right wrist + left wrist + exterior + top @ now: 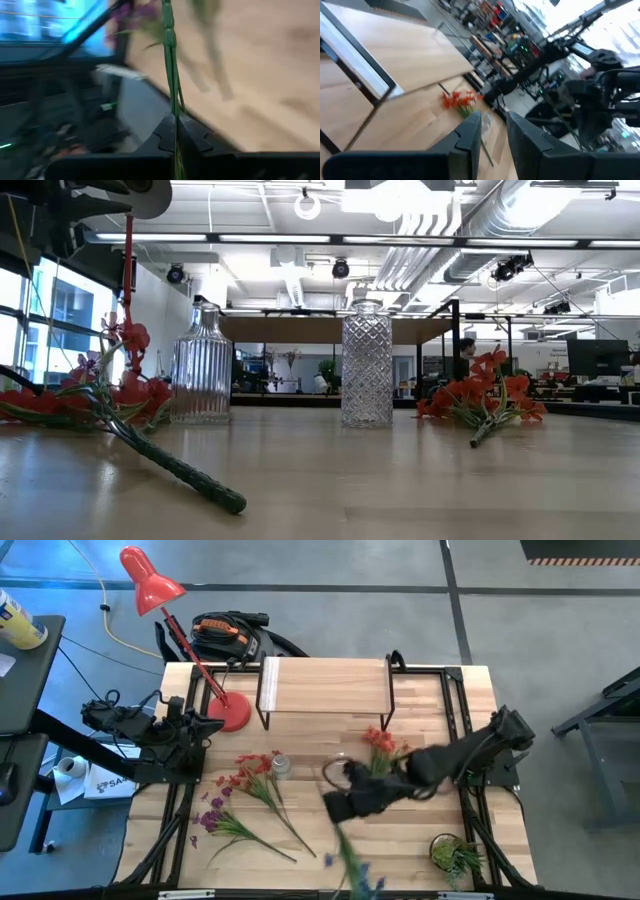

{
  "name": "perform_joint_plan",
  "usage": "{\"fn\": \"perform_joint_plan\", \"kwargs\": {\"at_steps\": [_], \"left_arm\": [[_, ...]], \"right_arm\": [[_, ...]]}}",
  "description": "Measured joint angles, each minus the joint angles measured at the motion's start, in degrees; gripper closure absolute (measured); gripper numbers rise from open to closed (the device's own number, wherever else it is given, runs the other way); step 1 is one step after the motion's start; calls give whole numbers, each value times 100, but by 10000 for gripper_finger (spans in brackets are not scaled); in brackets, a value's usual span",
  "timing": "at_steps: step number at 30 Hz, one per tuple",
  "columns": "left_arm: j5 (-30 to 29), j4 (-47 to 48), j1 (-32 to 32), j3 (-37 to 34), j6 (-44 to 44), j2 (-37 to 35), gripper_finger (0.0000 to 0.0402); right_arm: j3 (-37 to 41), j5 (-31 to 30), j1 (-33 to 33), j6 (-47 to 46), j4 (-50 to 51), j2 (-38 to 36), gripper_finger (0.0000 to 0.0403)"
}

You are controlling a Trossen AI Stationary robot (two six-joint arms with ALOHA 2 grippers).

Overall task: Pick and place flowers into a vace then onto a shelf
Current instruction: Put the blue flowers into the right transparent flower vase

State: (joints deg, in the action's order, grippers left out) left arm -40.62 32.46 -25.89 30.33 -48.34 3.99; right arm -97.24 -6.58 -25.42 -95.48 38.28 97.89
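My right gripper (337,808) is above the table's middle and is shut on a spray with a thin green stem and blue-purple blossoms (358,878). Other flowers lie flat on the table: an orange spray (380,745), a red one (250,772) and a purple one (210,820). Two clear glass vases (200,365) (367,365) stand upright on the table. The shelf (325,685) stands at the far edge. My left gripper (492,137) is open and waits at the table's left side, touching nothing. My right gripper pinches the thin green stem (174,112) of the blue-purple spray between its two shut fingers. The stem runs on along the fingers and out past their tips. The blossoms (135,15) are at the far end, toward the table's near edge (358,878).
A red desk lamp (150,580) stands with its base (230,712) on the table's far left corner. A small leafy green plant (455,855) sits near the near right corner. There is bare tabletop between the vases and the shelf's black legs (265,700).
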Motion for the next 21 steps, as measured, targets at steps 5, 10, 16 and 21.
{"fn": "perform_joint_plan", "kwargs": {"at_steps": [5, 10, 16, 21], "left_arm": [[298, 163, 0, 0, -2, 2, 275], [603, 199, 0, 0, -31, 2, 275], [749, 201, 0, 0, -411, 2, 275], [749, 200, 0, 0, -785, 2, 275]], "right_arm": [[1354, -773, -128, -229, -2677, 3, 402], [2336, -2135, -104, 693, -5661, 0, 402], [3205, -4476, -314, 2668, -8680, 80, 402], [3453, -5132, -687, 3424, -10651, 671, 401]]}}
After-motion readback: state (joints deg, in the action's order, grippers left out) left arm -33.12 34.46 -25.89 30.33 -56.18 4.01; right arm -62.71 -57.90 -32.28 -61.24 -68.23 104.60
